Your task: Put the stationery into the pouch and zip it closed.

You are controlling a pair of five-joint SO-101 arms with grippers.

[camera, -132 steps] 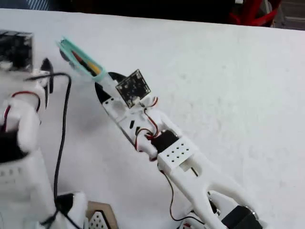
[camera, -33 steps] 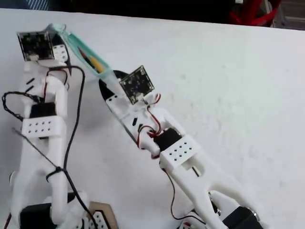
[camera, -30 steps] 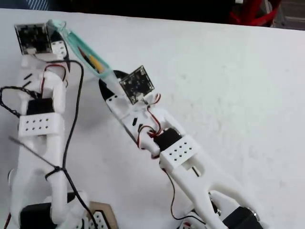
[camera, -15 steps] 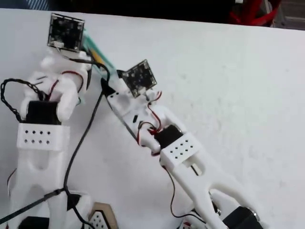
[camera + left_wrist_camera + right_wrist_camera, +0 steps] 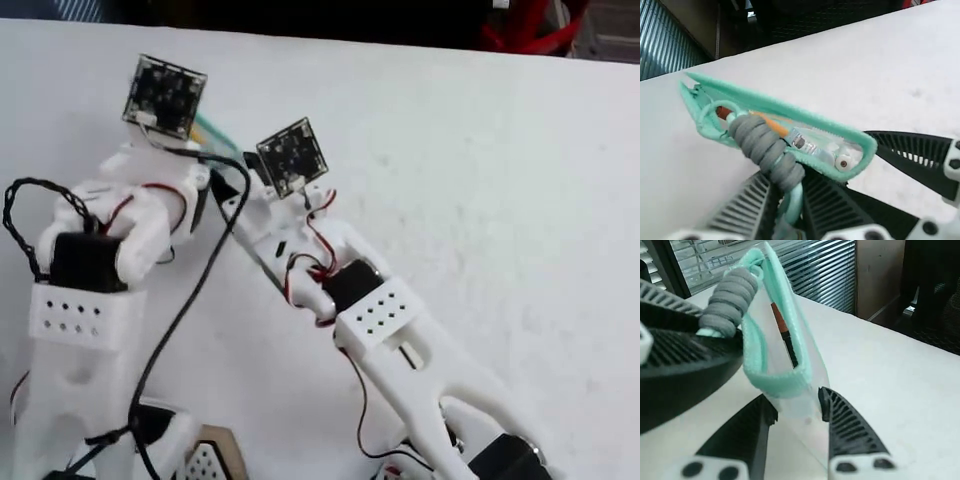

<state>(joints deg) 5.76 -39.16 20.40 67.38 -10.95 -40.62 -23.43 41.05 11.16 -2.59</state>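
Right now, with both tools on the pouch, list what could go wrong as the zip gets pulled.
1. The right tool pinches only the end corner of the pouch; a hard tug from the other side might slide it free.
2. The left tool grips the thick grey pull cord, whose rounded wraps could slip out of its grip.
3. The orange pen lies close under the zip edge and might snag the zip.

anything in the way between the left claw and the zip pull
Nothing visible. The grey zip pull sits right inside the left claw, while the right claw holds the pouch at its end.
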